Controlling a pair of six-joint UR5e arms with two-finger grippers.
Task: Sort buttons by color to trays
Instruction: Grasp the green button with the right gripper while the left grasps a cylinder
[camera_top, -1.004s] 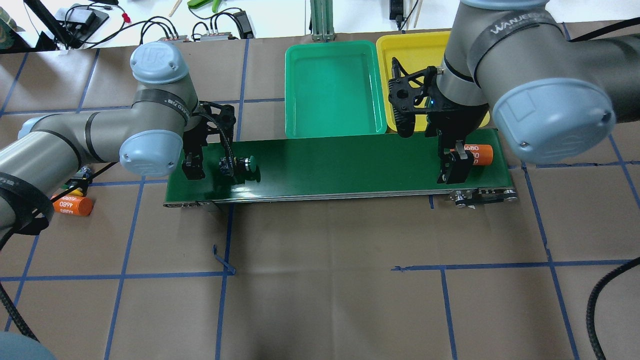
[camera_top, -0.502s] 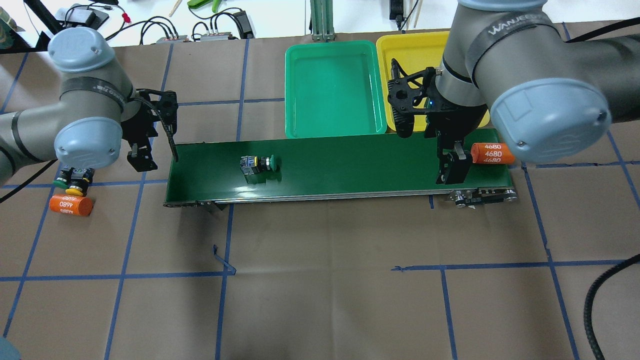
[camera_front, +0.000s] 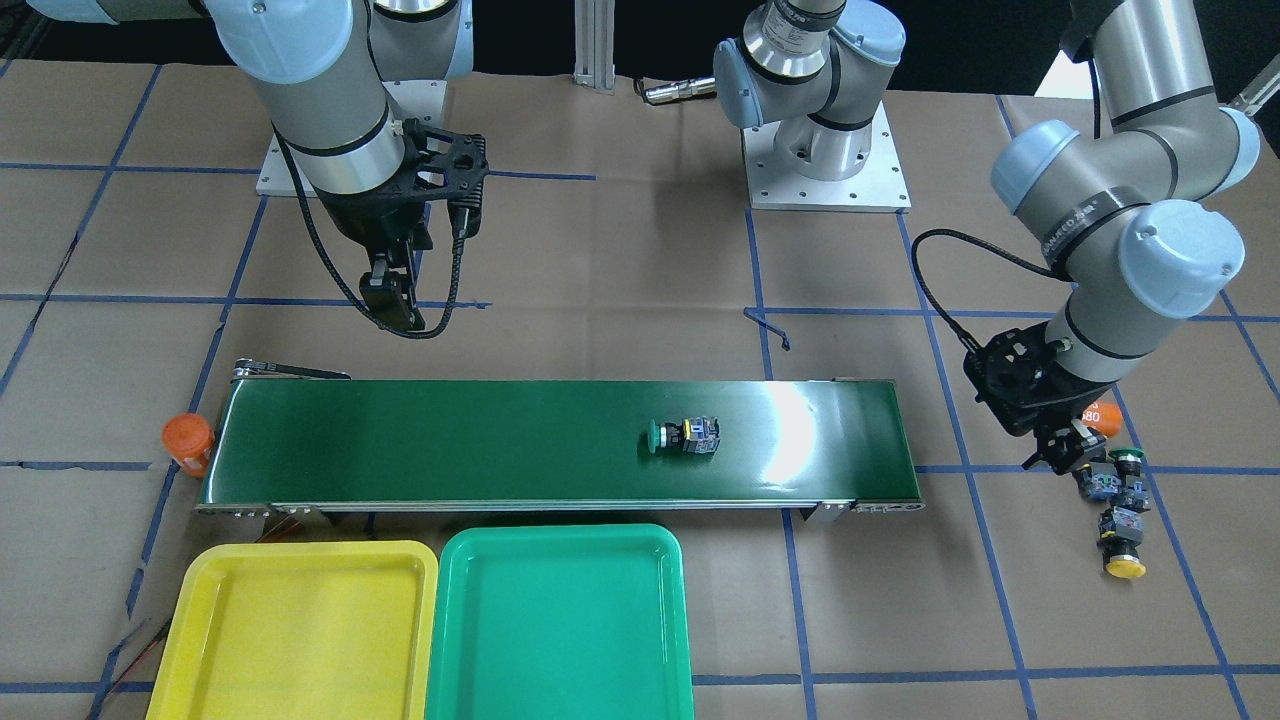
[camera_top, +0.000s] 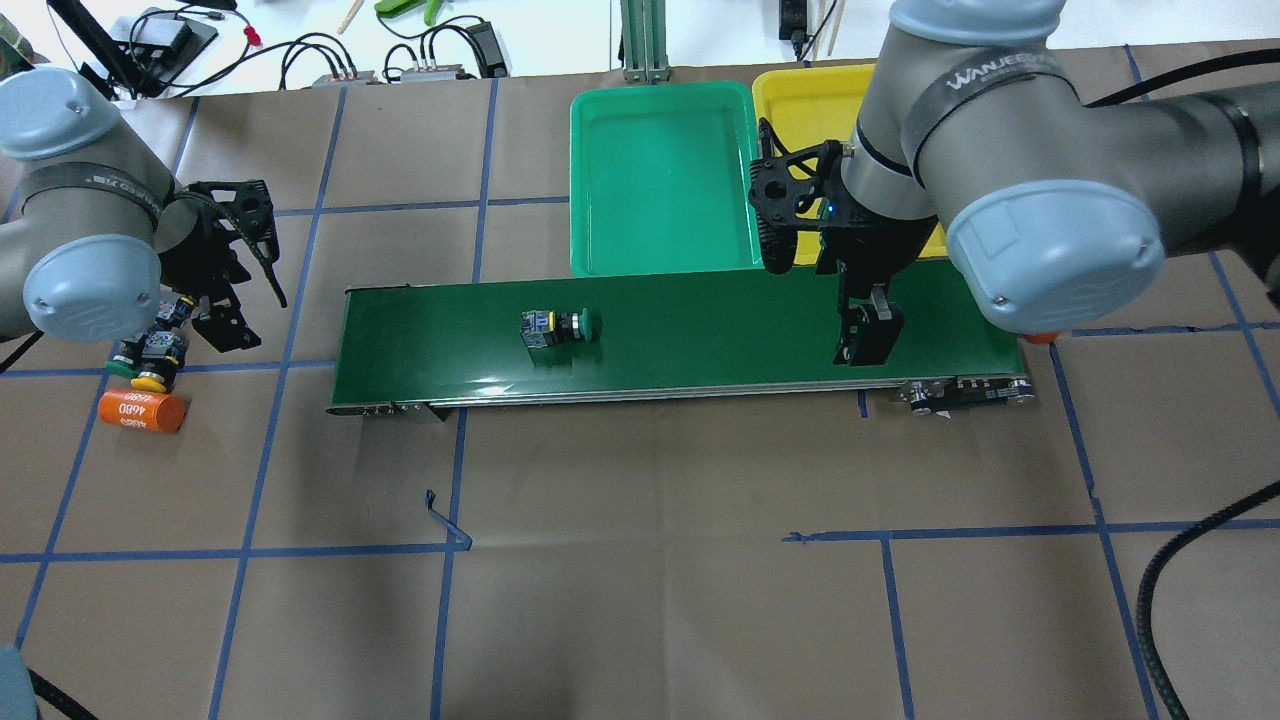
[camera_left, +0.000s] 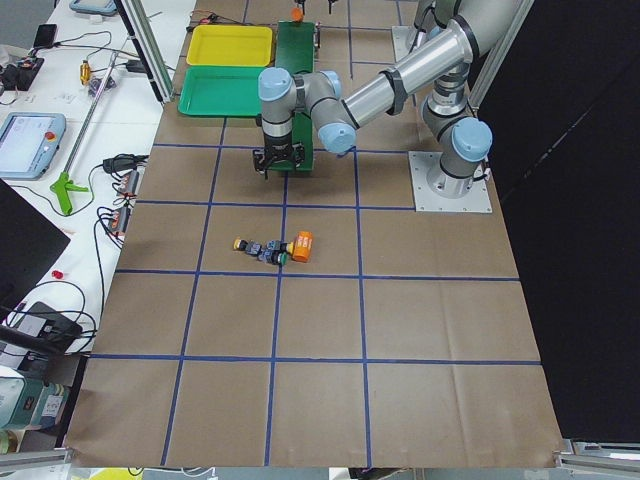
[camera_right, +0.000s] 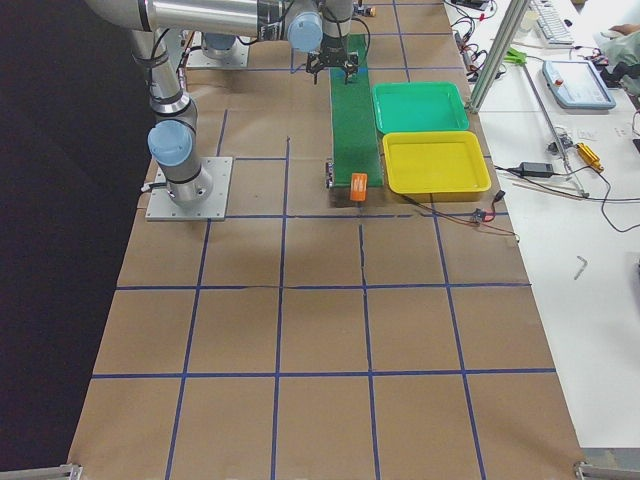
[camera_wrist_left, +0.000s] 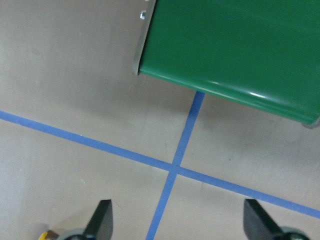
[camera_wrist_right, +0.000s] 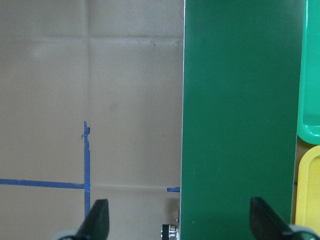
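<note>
A green-capped button (camera_top: 560, 326) lies on its side on the dark-green conveyor belt (camera_top: 700, 330), left of the middle; it also shows in the front view (camera_front: 683, 437). My left gripper (camera_top: 205, 320) is open and empty, low over the table left of the belt (camera_wrist_left: 180, 222), next to a cluster of buttons (camera_top: 150, 358) with one green cap and two yellow caps (camera_front: 1124, 568). My right gripper (camera_top: 868, 335) is open and empty above the belt's right part (camera_wrist_right: 180, 220). The green tray (camera_top: 660, 262) and the yellow tray (camera_top: 810, 90) stand behind the belt.
An orange cylinder marked 4680 (camera_top: 143, 411) lies beside the button cluster. Another orange cylinder (camera_front: 188, 440) sits at the belt's right end, off the belt. Cables and tools lie on the white bench beyond the trays.
My left arm has swung left off the belt to the button cluster. The green-capped button has ridden rightward. The orange cylinder has gone off the belt's right end. My right gripper has shifted slightly left.
</note>
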